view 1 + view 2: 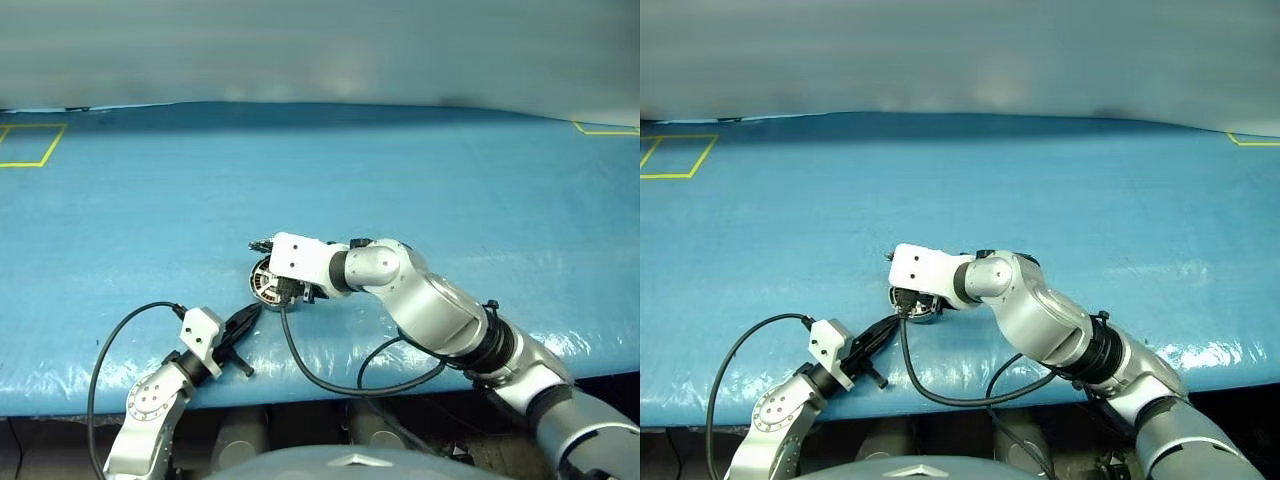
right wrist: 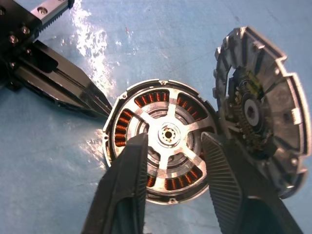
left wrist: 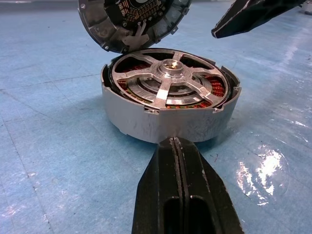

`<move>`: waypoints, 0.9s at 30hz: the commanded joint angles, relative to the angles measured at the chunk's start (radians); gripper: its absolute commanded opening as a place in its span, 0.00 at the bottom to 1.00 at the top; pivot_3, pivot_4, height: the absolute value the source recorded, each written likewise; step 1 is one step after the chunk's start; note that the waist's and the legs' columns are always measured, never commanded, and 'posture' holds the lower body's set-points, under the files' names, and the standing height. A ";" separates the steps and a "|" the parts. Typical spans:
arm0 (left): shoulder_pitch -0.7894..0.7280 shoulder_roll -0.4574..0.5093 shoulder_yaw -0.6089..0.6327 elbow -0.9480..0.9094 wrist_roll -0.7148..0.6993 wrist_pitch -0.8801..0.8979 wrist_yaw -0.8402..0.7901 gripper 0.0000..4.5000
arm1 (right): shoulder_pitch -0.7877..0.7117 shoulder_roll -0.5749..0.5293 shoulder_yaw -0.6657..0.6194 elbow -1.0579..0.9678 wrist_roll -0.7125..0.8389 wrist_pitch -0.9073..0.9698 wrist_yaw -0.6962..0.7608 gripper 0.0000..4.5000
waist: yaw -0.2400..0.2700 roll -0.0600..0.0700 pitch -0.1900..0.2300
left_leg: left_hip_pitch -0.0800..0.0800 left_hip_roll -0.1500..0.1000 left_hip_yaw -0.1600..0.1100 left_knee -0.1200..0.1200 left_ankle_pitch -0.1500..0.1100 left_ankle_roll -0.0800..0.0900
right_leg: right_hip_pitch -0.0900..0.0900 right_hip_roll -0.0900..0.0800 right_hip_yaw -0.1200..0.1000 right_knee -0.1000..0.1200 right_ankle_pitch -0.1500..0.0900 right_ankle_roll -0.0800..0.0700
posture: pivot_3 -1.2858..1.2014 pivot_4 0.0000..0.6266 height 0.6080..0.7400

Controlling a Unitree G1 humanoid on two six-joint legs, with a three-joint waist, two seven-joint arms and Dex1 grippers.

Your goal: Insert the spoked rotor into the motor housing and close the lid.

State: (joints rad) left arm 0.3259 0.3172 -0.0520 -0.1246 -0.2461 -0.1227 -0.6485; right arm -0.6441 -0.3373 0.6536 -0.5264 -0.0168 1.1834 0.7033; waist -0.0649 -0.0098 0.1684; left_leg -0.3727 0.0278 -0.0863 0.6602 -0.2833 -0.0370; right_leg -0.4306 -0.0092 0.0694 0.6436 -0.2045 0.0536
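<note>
Motor housing (image 3: 170, 117) sits flat on the blue table cover (image 1: 420, 170), near the table's front edge, open face up, axis vertical. Spoked rotor (image 2: 168, 139) lies seated inside it, silvery spokes and hub uppermost, coppery windings visible between the spokes. Rotor's top sits about level with the housing rim.

Lid (image 2: 263, 112) stands tilted on edge just beside the housing, on the side away from the left gripper. Its inner face, with dark circuit parts and a central hole, is turned toward the housing. Lower edge appears to meet the housing rim; contact itself hard to make out.

Left gripper (image 3: 176, 146): jaws pressed together, holding nothing, pointing nearly level across the table with the tip up against the housing's outer wall. Forearm low at the table's front edge.

Right gripper (image 2: 170, 146): reaches in from the right, wrist bent sharply, pointing down over the housing. Fingers (image 2: 129, 170) stand apart by a moderate gap above the rotor, one either side of the hub, gripping nothing.

From the head views the right wrist block covers most of the housing; only the lid's dark edge can be made out there.
</note>
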 commanded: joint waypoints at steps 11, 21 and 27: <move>-0.001 0.011 0.006 -0.017 -0.004 -0.003 -0.007 0.00 | 0.264 0.256 -0.194 0.106 0.085 -0.226 -0.252 0.00 | -0.002 0.000 0.000 | 0.000 0.000 0.001 0.001 0.000 0.000 | 0.000 0.000 0.001 0.000 -0.001 -0.002 | 0.52 0.24 1.00; 0.008 0.019 0.006 -0.034 -0.005 0.010 -0.006 0.00 | 0.336 0.267 -0.197 0.131 0.108 -0.269 -0.306 0.00 | -0.003 0.000 0.000 | 0.000 0.000 0.000 0.000 0.000 0.000 | 0.000 0.000 0.001 0.000 -0.001 -0.002 | 0.52 0.24 1.00; 0.011 0.021 0.005 -0.041 -0.004 0.012 -0.004 0.00 | 0.356 0.267 -0.179 0.133 0.114 -0.262 -0.323 0.00 | -0.003 0.000 0.000 | 0.000 0.000 0.000 0.000 0.000 0.000 | 0.000 0.000 0.001 0.000 -0.001 -0.002 | 0.52 0.24 1.00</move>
State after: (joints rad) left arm 0.3287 0.3296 -0.0496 -0.1293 -0.2464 -0.1136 -0.6542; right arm -0.2918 -0.0790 0.4696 -0.3682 0.0861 0.9267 0.3876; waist -0.0684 -0.0098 0.1684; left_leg -0.3724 0.0279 -0.0859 0.6606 -0.2833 -0.0371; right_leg -0.4303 -0.0088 0.0702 0.6439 -0.2060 0.0511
